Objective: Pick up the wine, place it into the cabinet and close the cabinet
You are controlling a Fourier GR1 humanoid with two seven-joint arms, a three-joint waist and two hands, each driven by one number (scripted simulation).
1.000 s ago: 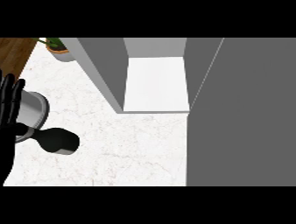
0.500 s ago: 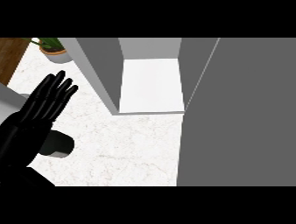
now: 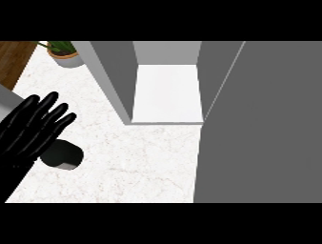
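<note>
- Head view: you have one cabinet standing open on the counter, one potted plant at the counter's far left corner, and one dark bottle, likely the wine, near the counter's left edge.
- Your left hand shows at the left edge, fingers straight and spread, holding nothing; it overlaps the wine, but you cannot tell if they touch.
- Your right hand does not show.
- The cabinet's grey door fills the right side; bare counter lies between the wine and the cabinet's opening.
</note>
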